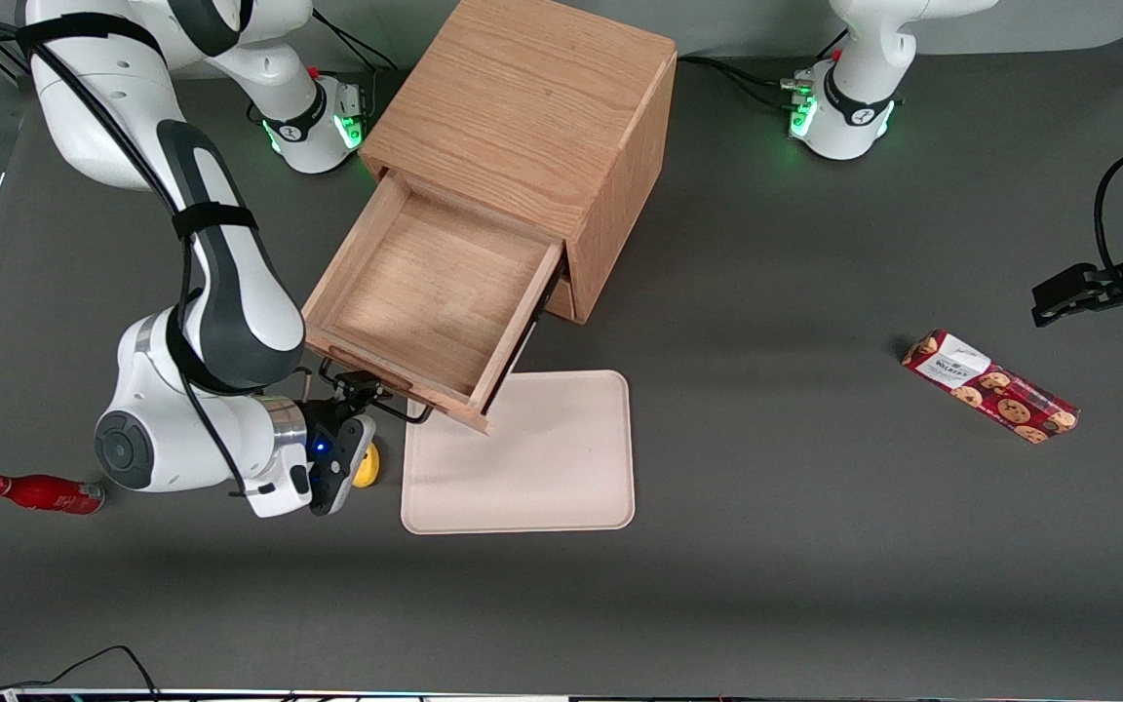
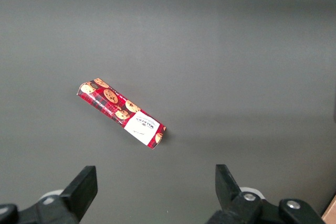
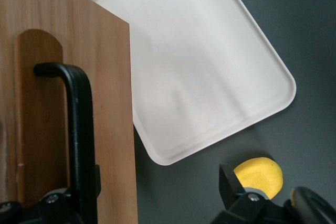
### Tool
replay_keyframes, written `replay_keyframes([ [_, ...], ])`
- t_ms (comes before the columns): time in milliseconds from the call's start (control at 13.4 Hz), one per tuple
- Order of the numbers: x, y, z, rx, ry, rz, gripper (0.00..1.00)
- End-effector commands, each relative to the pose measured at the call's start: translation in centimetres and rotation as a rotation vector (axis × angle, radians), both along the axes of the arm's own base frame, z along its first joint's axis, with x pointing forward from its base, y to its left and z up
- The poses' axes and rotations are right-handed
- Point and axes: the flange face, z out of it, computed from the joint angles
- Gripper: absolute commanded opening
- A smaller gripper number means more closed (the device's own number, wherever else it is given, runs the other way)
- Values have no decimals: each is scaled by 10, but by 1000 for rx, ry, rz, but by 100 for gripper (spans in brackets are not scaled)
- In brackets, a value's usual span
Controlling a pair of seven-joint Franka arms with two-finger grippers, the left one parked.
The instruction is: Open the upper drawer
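The upper drawer (image 1: 425, 292) of the light wooden cabinet (image 1: 522, 107) stands pulled far out, its shallow tray bare inside. Its oak front (image 3: 37, 103) carries a thin dark bar handle (image 1: 381, 398) (image 3: 79, 129). My right gripper (image 1: 359, 390) (image 3: 152, 195) is at the drawer front, open, with its fingers wide apart. The handle runs close beside one finger (image 3: 52, 203), while the other finger (image 3: 231, 187) is well clear of the wood. The lower drawer is hidden under the open one.
A cream tray (image 1: 522, 458) (image 3: 199, 66) lies flat on the table just in front of the drawer, partly under it. A yellow object (image 1: 367, 466) (image 3: 260, 177) sits by my gripper. A red bottle (image 1: 40, 492) lies near the arm. A cookie pack (image 1: 990, 387) (image 2: 121, 114) lies toward the parked arm's end.
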Motion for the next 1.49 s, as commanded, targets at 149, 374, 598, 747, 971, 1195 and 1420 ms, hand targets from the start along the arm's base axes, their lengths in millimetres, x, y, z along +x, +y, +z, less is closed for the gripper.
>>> replay_keyframes([
  [149,9,-3,10,20,-26,23,100],
  [374,1,-3,49,2,-33,-1,100],
  [598,-11,-7,81,-42,-22,15,100],
  [747,-29,-6,127,-115,-30,-34,100],
  [971,-74,-15,197,-220,21,-297,100],
  [1195,-106,-62,218,-322,38,-520,100],
  [1420,-138,-102,222,-431,-11,-724,100],
])
